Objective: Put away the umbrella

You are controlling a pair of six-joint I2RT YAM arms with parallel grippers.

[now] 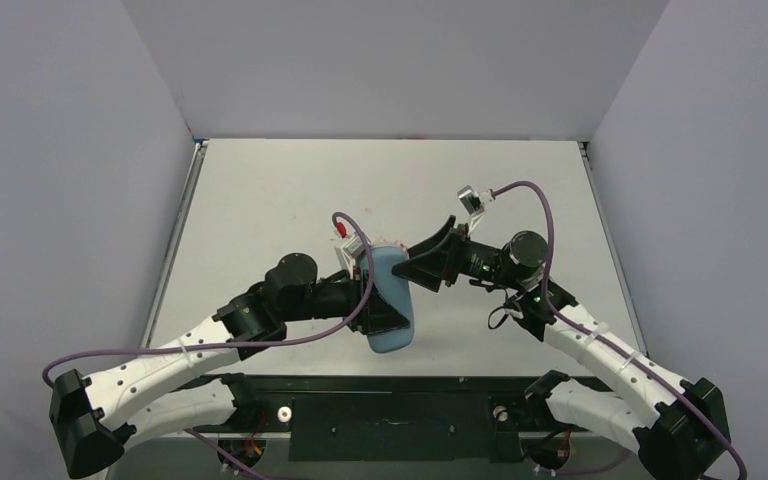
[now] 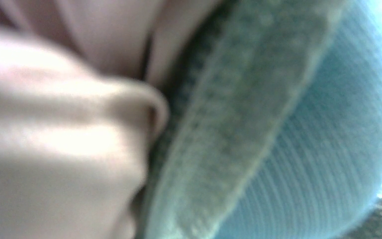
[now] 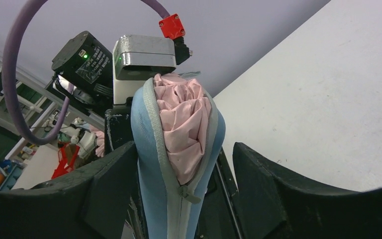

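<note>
Above the pale tabletop (image 1: pixel 260 200), the left gripper (image 1: pixel 382 308) jaws pinch the blue case (image 1: pixel 392 338), the pink umbrella (image 3: pixel 181 119) bulging from its 12 o'clock end; the right gripper (image 3: pixel 184 169) jaws straddle it, spread, so a handover from the left gripper to the right looks next.

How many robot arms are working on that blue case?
2. The left arm comes in from the lower left and holds the blue case; the right arm reaches from the lower right toward its far end.
</note>
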